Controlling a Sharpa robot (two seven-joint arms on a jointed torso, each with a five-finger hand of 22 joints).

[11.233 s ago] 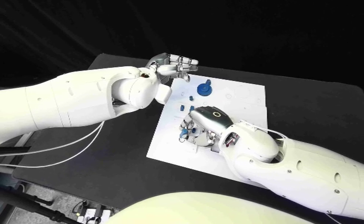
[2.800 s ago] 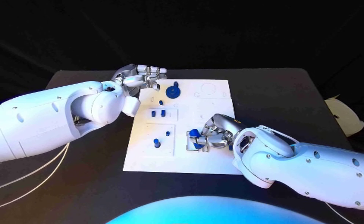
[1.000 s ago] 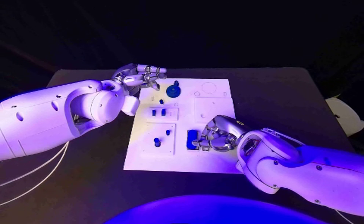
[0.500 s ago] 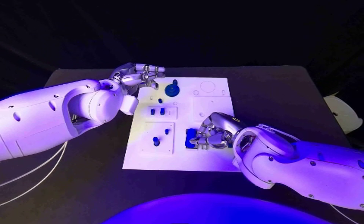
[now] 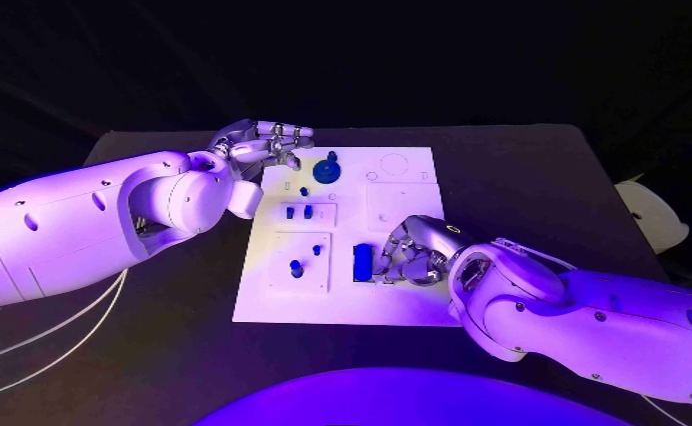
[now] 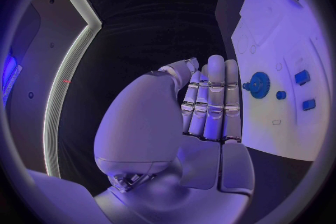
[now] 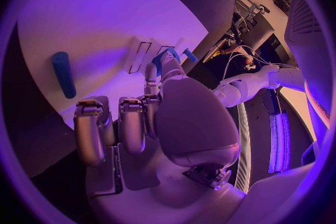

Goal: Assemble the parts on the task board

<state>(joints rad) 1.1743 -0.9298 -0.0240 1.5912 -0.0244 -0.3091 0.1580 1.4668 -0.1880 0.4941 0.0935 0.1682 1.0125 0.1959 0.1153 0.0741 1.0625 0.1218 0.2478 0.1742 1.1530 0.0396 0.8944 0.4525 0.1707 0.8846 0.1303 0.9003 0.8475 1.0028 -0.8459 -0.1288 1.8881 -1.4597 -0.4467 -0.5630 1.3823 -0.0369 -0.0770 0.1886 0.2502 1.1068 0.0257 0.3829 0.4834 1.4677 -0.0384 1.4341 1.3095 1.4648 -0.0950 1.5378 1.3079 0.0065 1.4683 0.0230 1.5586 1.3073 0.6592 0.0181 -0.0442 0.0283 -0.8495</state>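
Hovering my right hand [image 5: 408, 254], fingers curled, empty, beside the blue rectangular block [image 5: 362, 262] on the white task board [image 5: 404, 201]; could knock it askew.

I am counting one task board [image 5: 411, 196] lying on one counter [image 5: 548, 176], between my two hands. On it I am seeing one gear [image 5: 327, 171], one long bar [image 5: 362, 261] just beside my right hand [image 5: 411, 256], and several small pegs too tiny to count surely.
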